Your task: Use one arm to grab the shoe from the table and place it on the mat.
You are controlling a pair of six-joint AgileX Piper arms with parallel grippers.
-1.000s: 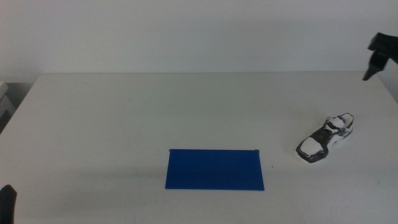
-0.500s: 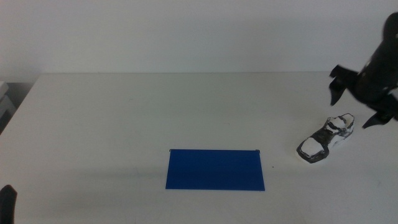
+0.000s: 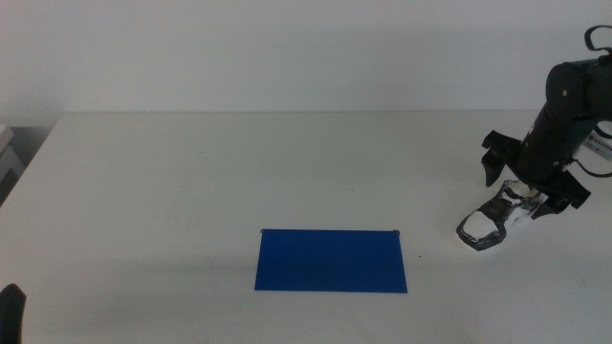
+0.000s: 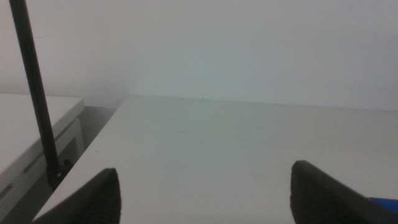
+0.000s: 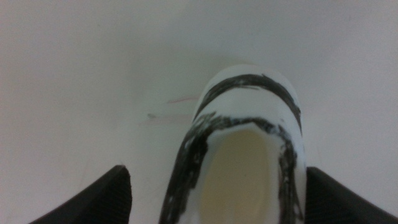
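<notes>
At the right of the frame my right pincer (image 3: 524, 189) hangs spread over the shoe's (image 3: 499, 215) heel, seemingly not touching. The mat (image 3: 331, 259) lies lower centre on the counter (image 3: 191, 182); my left pincer (image 4: 205, 196) waits spread, lower left.

A plain pale wall (image 3: 287, 53) rises behind the counter's far edge. Beyond its left edge stands a thin black pole (image 4: 34, 93) beside a lower white surface (image 4: 25, 124).

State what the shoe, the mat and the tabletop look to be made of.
Shoe: looks like smooth synthetic or leather-like upper, white with black-grey panels; the right wrist view shows a pale, matte lining. Uncertain.
Mat: thin, flat, uniform dark blue sheet without gloss, possibly rubber, foam or fabric.
Table: plain white, smooth, matte, probably laminate.
The open right gripper hangs over the shoe's heel; the left gripper waits.
</notes>
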